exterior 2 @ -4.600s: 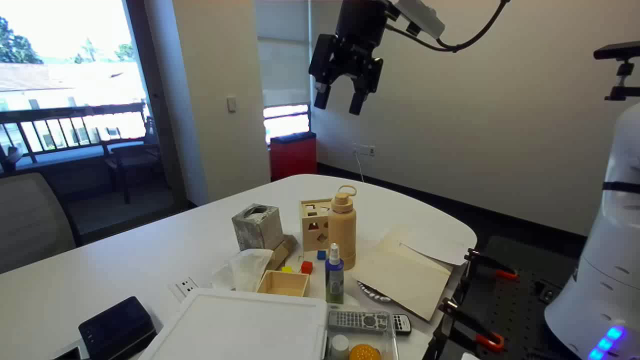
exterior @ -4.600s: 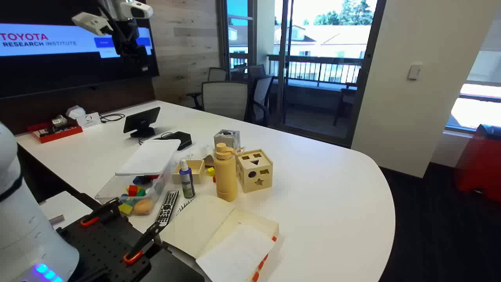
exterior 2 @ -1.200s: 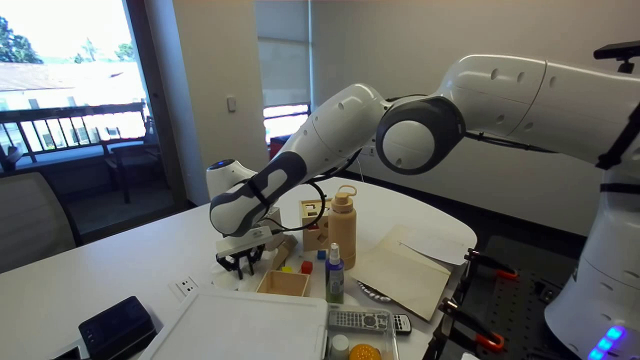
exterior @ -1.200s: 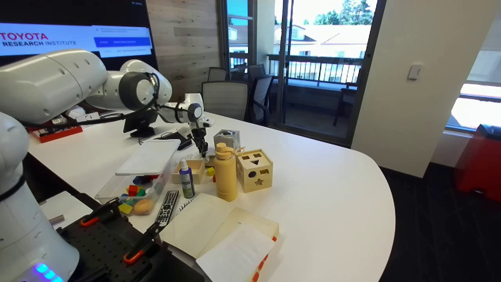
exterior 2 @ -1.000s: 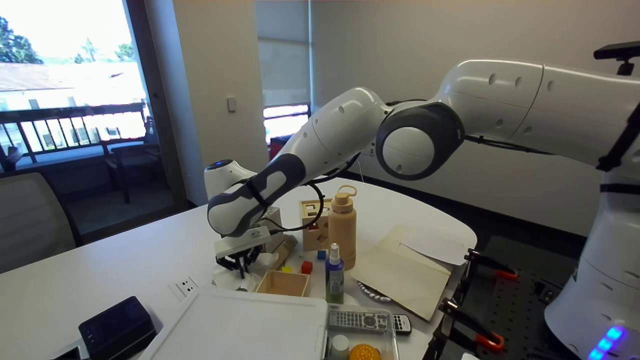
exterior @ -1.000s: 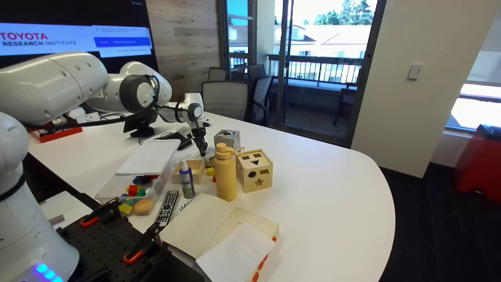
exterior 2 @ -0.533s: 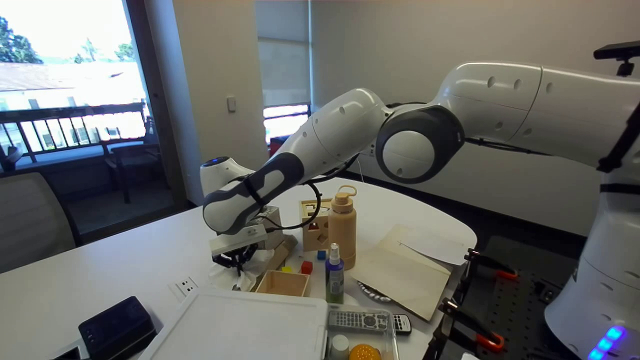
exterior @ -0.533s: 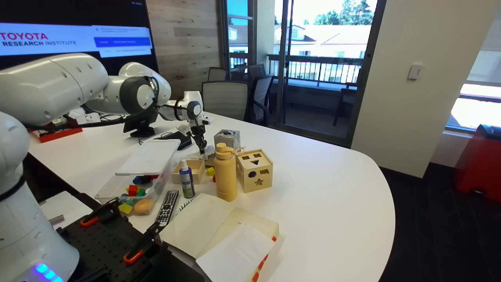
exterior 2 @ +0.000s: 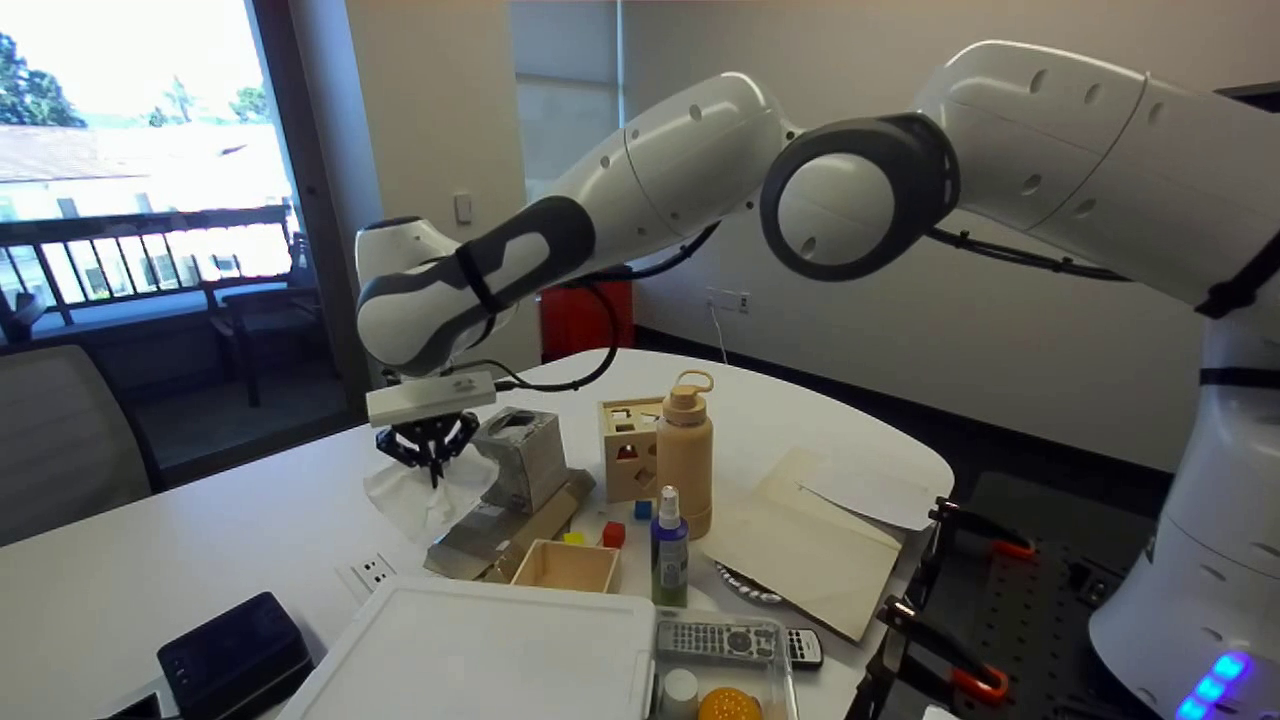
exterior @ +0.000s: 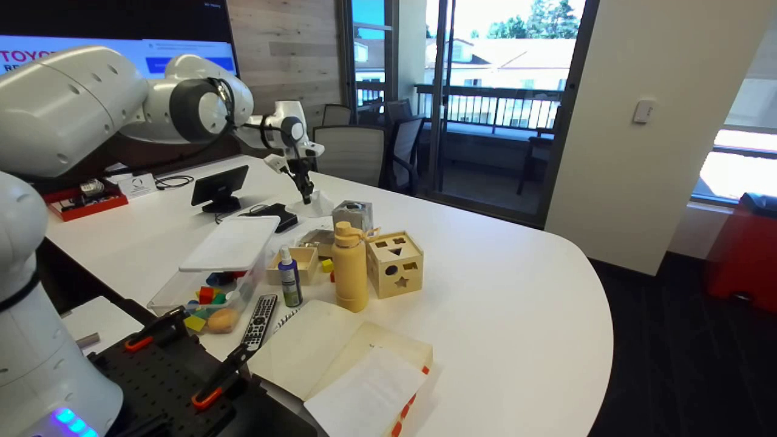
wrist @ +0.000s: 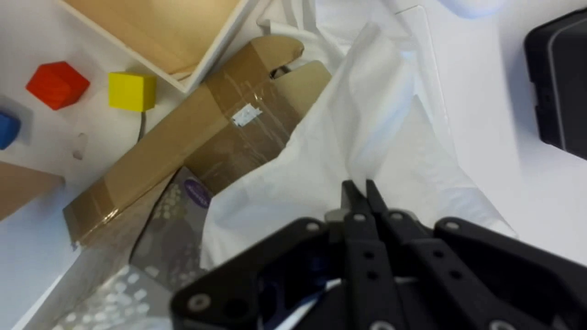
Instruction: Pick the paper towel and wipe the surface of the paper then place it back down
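the claw [wrist: 360, 185] pinches the towel [wrist: 321, 169]. in an exterior view, i see a box [exterior: 352, 216] close at four o'clock; at six, by the table [exterior: 516, 328] edge, a sheet [exterior: 367, 391] partly hides the paper [exterior: 337, 349].

In an exterior view, the paper towel [exterior 2: 418, 510], tissue box [exterior 2: 530, 465], water bottle [exterior 2: 685, 465] and paper [exterior 2: 812, 565] range left to right.

Daylight glares through the dark-framed glass door [exterior: 504, 121], bleaching the sky [exterior: 470, 15] at one o'clock in an exterior view; dark carpeted floor [exterior: 674, 352] at four lies dim. In the wrist view, grey shadow edges the black rounded box [wrist: 566, 87] at two; the crumpled white paper towel [wrist: 335, 169] blurs slightly.
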Available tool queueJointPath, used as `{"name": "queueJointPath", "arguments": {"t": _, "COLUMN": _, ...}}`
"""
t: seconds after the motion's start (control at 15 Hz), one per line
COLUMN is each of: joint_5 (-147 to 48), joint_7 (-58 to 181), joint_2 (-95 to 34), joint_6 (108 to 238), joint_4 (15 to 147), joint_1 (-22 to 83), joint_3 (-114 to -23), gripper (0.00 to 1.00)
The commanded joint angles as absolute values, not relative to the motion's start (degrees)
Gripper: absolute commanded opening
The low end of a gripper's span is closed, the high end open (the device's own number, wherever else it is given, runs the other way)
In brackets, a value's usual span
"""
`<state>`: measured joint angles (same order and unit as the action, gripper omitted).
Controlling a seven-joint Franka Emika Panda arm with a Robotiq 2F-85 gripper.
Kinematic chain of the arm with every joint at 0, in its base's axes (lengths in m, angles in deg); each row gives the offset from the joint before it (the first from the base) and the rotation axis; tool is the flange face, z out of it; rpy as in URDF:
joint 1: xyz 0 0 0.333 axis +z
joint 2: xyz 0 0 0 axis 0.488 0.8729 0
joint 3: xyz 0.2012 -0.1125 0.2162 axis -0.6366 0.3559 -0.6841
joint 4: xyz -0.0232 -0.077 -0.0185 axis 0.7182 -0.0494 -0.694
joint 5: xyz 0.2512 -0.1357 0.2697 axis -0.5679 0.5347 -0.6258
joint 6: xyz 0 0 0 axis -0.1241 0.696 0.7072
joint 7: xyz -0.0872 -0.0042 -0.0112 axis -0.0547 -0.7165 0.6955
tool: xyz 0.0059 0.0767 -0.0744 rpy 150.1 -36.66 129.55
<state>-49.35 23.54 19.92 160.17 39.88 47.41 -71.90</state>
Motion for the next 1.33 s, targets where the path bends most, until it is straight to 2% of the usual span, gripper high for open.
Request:
{"name": "queueJointPath", "arguments": {"t": 0.0, "joint_5": -50.5, "joint_7": 19.3, "joint_2": 7.5, "joint_6": 159.9, "joint_4": 53.1, "joint_1": 47.3, "joint_3": -71.8, "gripper": 0.0}}
{"name": "queueJointPath", "arguments": {"t": 0.87, "joint_5": -41.9, "joint_7": -13.9, "joint_2": -18.4, "joint_6": 170.5, "joint_4": 83.0, "joint_1": 46.9, "joint_3": -58.8, "gripper": 0.0}}
{"name": "queueJointPath", "arguments": {"t": 1.27, "joint_5": -37.8, "joint_7": -26.0, "joint_2": -31.0, "joint_6": 170.9, "joint_4": 99.4, "joint_1": 41.4, "joint_3": -57.8, "gripper": 0.0}}
